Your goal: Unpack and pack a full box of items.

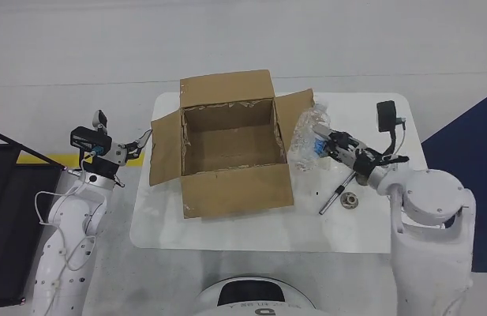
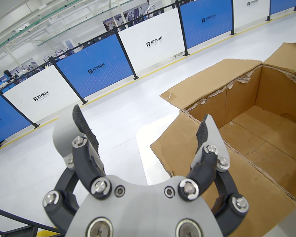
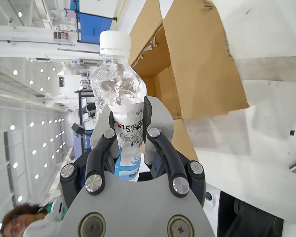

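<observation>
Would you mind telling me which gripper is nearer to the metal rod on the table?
Right. The right gripper, holding a bottle, hangs just past the rod, beside the box. The left gripper is across the box, at the table's opposite edge.

Brown cardboard box (image 1: pixel 239 191); clear bottle (image 3: pixel 118 89), white cap (image 3: pixel 115 41), white-and-blue label (image 3: pixel 128 134); white table (image 1: pixel 251 233).

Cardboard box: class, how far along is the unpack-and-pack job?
Not done: the brown cardboard box looks empty. In hand: the right hand grips a clear white-capped plastic bottle beside it. Left: a metal rod and round metal part lie on the white table; the left hand is open.
</observation>
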Robot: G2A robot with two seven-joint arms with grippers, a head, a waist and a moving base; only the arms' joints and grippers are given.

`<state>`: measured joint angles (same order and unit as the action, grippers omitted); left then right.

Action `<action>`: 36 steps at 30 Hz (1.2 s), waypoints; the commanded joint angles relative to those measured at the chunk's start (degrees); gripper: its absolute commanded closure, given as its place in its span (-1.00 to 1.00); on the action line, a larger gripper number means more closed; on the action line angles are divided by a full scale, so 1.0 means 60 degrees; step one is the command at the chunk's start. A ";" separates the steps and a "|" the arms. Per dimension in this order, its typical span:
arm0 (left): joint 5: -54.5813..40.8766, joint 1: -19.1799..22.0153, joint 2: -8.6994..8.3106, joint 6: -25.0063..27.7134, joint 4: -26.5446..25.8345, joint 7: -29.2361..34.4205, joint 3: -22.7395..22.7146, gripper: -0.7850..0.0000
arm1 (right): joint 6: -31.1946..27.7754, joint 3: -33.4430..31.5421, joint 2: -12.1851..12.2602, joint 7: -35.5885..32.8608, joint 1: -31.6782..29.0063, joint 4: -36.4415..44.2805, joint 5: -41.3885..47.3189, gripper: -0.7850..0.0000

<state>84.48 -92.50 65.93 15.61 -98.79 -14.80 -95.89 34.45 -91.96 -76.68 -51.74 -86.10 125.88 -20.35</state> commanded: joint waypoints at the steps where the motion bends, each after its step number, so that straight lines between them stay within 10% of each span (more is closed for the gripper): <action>1: 0.0000 0.0000 0.0000 0.0000 0.0000 0.0000 0.0000 -1.00 | 0.0449 0.1040 -0.0030 0.0594 0.0073 0.0174 -0.0596 1.00; 21: 0.0000 0.0000 0.0000 0.0000 0.0000 0.0000 0.0000 -1.00 | 0.3292 0.6223 -0.0956 0.5123 0.2375 -0.2896 -0.0978 1.00; 36: 0.0000 0.0000 0.0000 0.0000 0.0000 0.0000 0.0000 -1.00 | 0.3926 0.6398 -0.1822 0.7200 0.4104 -0.5439 0.0486 1.00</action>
<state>84.48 -92.50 65.93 15.61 -98.79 -14.80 -95.89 58.00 -53.94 -87.45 -9.13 -61.89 94.77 -16.83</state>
